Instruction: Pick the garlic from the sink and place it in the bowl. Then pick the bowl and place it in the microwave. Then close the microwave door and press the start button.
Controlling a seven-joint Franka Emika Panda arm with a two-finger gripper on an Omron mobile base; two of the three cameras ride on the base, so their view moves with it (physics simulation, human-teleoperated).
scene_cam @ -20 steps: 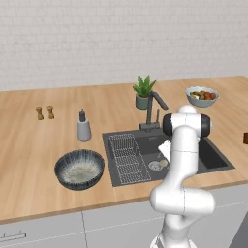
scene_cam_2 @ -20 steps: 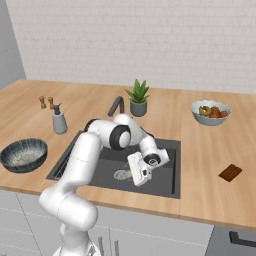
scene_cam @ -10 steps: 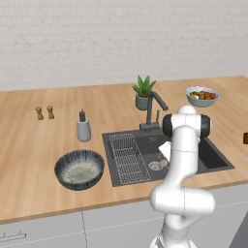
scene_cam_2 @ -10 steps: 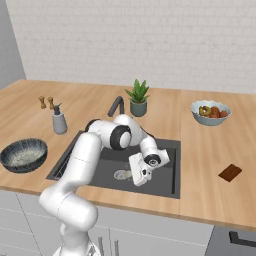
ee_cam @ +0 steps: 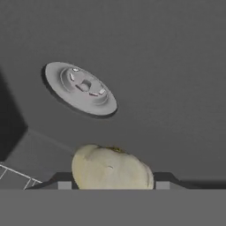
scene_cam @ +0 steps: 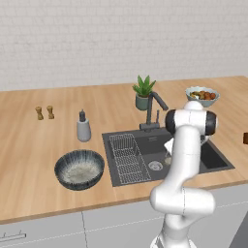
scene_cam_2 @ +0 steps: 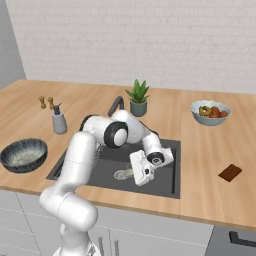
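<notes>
**One garlic bulb between the finger tips, low in the sink**

The garlic (ee_cam: 112,167) is seen flanked by both finger tips of the gripper (ee_cam: 112,184) above the sink (ee_cam: 167,66) floor, near the drain (ee_cam: 81,87); whether it is clamped cannot be told; the bowl (scene_cam: 79,168) is set on the counter (scene_cam: 29,145) left of the sink.

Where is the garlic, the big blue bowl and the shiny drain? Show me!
garlic (ee_cam: 112,168), hand view, middle of the bulb.
bowl (scene_cam: 79,169), left base view, pale speckled inside.
drain (ee_cam: 81,88), hand view, centre of the round silver disc.
</notes>
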